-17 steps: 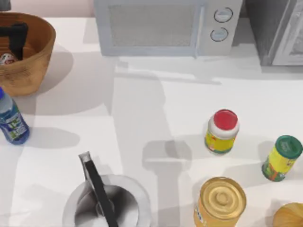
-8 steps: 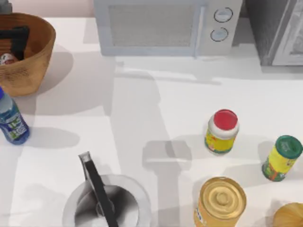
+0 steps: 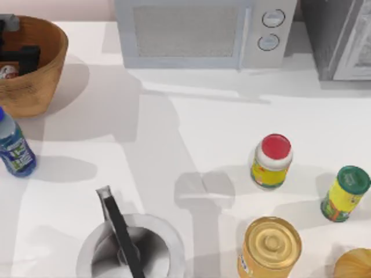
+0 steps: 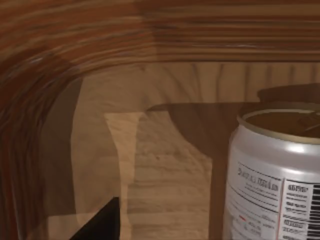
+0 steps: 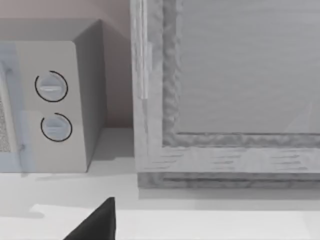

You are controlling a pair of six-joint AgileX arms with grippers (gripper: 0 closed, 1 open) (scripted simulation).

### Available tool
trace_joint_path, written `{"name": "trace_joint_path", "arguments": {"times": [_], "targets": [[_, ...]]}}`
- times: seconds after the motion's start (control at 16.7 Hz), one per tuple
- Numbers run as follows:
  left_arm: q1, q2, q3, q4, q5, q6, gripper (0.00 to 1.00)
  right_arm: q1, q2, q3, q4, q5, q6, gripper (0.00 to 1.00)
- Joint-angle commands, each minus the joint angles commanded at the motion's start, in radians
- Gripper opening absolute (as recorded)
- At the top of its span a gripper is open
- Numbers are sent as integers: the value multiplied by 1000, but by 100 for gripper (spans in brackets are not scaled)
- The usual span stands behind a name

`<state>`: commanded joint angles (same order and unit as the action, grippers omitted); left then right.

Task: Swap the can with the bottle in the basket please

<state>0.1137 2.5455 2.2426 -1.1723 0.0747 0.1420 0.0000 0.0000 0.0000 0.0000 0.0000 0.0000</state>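
My left gripper [image 3: 17,58] hangs inside the basket [image 3: 43,69] at the table's far left, just beside the can [image 3: 7,72]; whether its pincer is apart or together, I cannot tell. The can [image 4: 272,175] stands upright on the basket floor (barcode and print too fine to read). The bottle [image 3: 14,147] stands outside, near the basket.

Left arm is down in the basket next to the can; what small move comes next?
Probably ease the left gripper sideways until the can sits between the jaws, then close. The can stands upright on the basket floor beside the gripper, not yet between them; the bottle waits outside.
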Motion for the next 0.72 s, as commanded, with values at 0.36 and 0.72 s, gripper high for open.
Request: {"name": "trace_joint_path", "arguments": {"times": [0.36,0.72], "targets": [[0,0,0,0,0,0,77,0,0,0,0,0,0,100],[0,0,0,0,0,0,32,0,0,0,0,0,0,100]]}}
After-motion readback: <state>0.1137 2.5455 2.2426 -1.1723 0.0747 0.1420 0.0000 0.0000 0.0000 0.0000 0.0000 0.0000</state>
